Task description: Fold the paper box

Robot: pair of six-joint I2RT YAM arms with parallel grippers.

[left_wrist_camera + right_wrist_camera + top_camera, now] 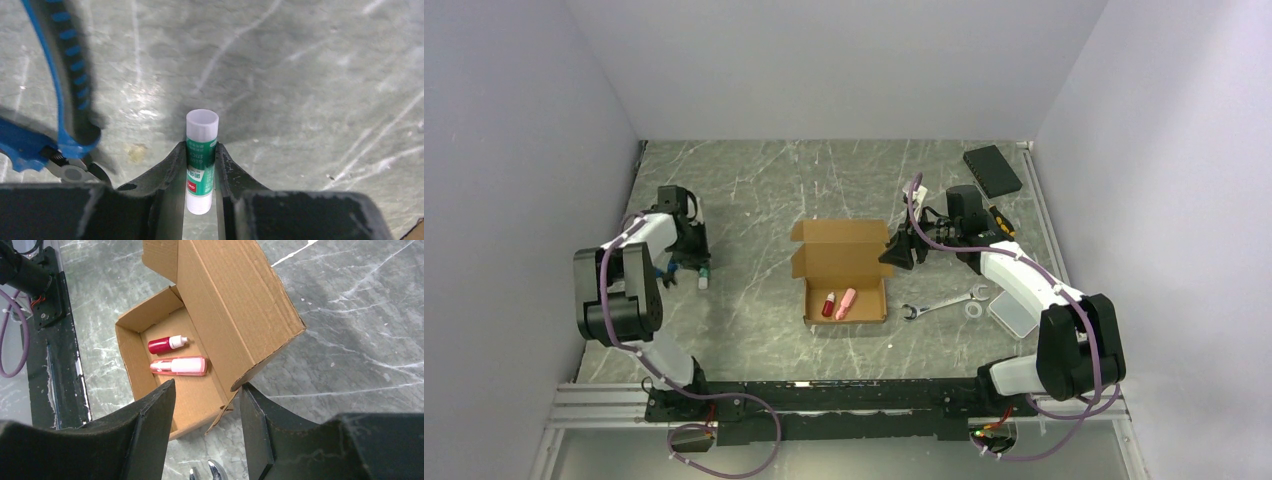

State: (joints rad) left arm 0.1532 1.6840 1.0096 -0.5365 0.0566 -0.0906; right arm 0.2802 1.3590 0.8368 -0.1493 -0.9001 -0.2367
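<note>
Top view: the paper box sits mid-worktop with its tray near and its lid standing open on the far side. A red bottle and a pink tube lie in the tray, so the fold-shut is not yet done. The left gripper is low at the left, well apart from the box, over a glue stick beside blue pliers, probably fetching one more item for the tray. The right gripper waits at the lid's right edge, likely placed to steady or swing it. Both pairs of jaws are too small to read here. Left wrist view: the jaws press on both sides of the glue stick's green label, with the white cap beyond them; I read this as a grip. Whether the stick rests on the worktop or is lifted cannot be told. The pliers are cut off at the left edge. Right wrist view: the jaws stand apart, holding nothing. The lid's corner shows in the gap, but contact with the card cannot be told. The lid's far end runs out of frame.
</note>
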